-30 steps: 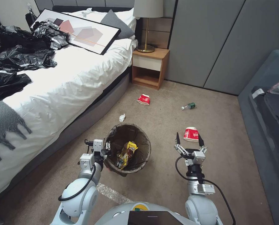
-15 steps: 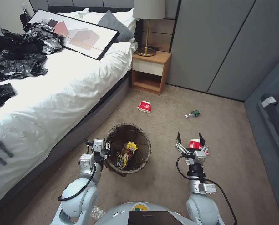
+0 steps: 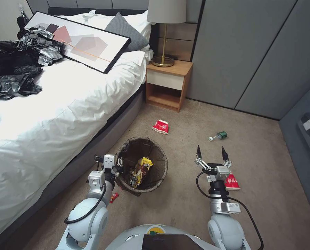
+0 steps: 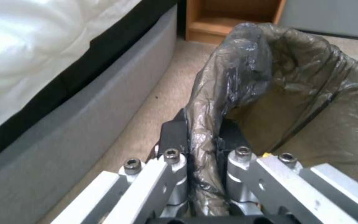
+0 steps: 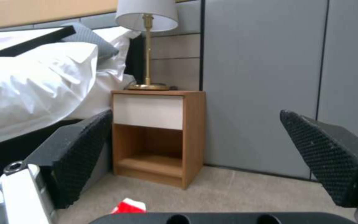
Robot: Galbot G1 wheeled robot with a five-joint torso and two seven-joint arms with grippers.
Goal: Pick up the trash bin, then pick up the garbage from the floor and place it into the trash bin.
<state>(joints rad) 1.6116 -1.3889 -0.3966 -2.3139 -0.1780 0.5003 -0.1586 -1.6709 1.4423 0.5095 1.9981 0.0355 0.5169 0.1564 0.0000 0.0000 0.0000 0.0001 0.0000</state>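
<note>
I hold the bin (image 3: pixel 142 166) by its liner rim, left hand (image 3: pixel 117 168) clamped on it at 9 o'clock so it travels with me, while my right hand (image 3: pixel 212 155) hangs spread wide with a cup (image 3: pixel 232 182) at 5 o'clock just beside its wrist.

Soft, even indoor light with faint shadows. The white bedding (image 4: pixel 29 46) glares brightly. Both wrist views are blurry; the head view bends at its edges.

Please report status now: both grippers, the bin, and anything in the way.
Left gripper shut on bin rim. Right gripper open, empty, above floor; red cup beside its wrist. Another cup and green bottle ahead on carpet. Nothing blocking.
</note>
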